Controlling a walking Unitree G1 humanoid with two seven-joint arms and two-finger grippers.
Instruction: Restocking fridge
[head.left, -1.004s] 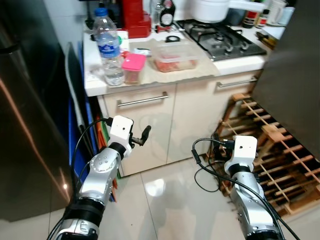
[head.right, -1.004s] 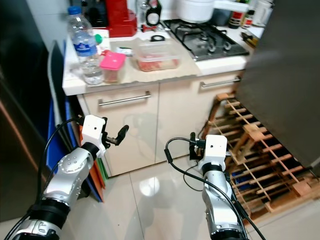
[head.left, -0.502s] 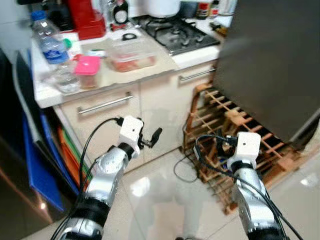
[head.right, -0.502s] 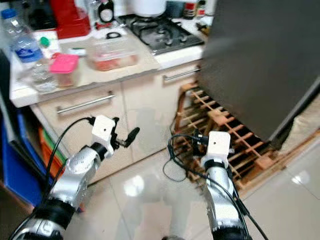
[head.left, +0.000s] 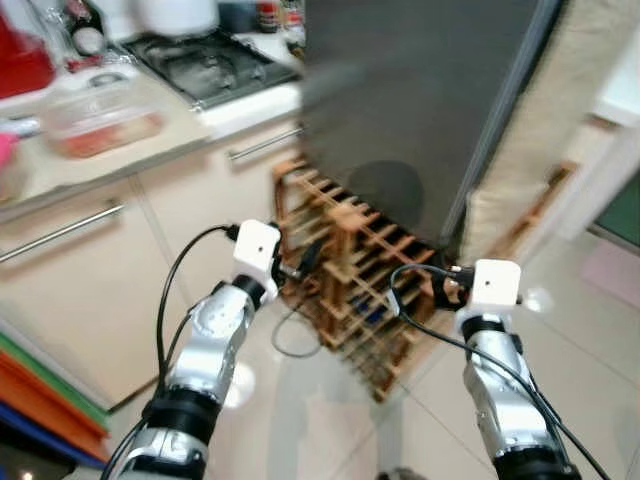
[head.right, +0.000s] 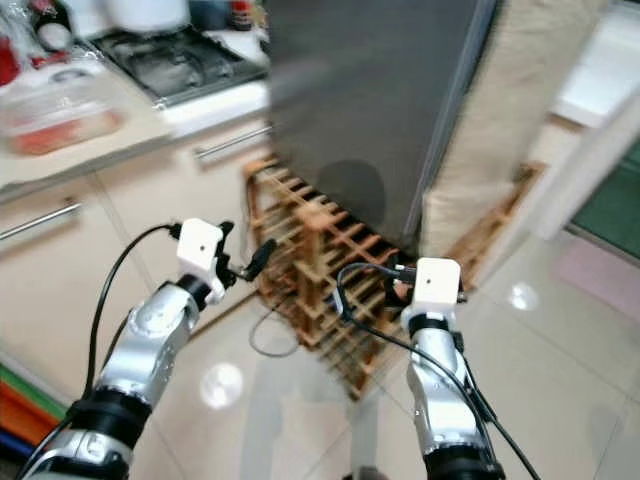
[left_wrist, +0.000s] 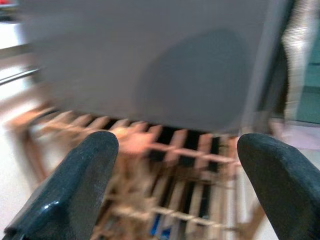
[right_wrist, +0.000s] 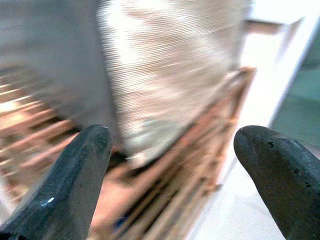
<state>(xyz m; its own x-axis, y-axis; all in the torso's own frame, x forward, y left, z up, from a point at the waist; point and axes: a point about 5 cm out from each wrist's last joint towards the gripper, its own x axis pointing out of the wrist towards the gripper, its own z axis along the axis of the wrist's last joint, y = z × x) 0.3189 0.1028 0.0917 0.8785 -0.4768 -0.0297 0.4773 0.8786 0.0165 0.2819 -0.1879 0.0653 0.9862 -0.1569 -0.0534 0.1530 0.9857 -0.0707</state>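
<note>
A tall dark grey fridge panel (head.left: 420, 100) stands ahead, past the end of the kitchen counter (head.left: 150, 150). A clear lidded food container (head.left: 95, 110) with reddish contents lies on that counter at the left. My left gripper (head.left: 310, 255) is held out at waist height in front of the wooden rack, open and empty; the left wrist view shows its two black fingertips (left_wrist: 75, 185) wide apart. My right gripper (head.right: 395, 275) is held out lower right, also open with nothing in it, its fingertips (right_wrist: 70, 175) spread towards a beige woven panel.
A wooden wine rack (head.left: 370, 300) sits on the floor under the grey panel, with black cables beside it. A beige woven panel (head.left: 530, 130) leans to its right. A gas hob (head.left: 210, 65) is on the counter. Orange and blue boards (head.left: 40, 400) stand lower left. Glossy tiled floor (head.left: 590, 330) spreads to the right.
The whole view has swung to the right: the water bottle has left the picture, the pink-lidded box is only partly in view at the left edge, and the grey panel and rack now sit in the centre. Both grippers have moved and turned a little.
</note>
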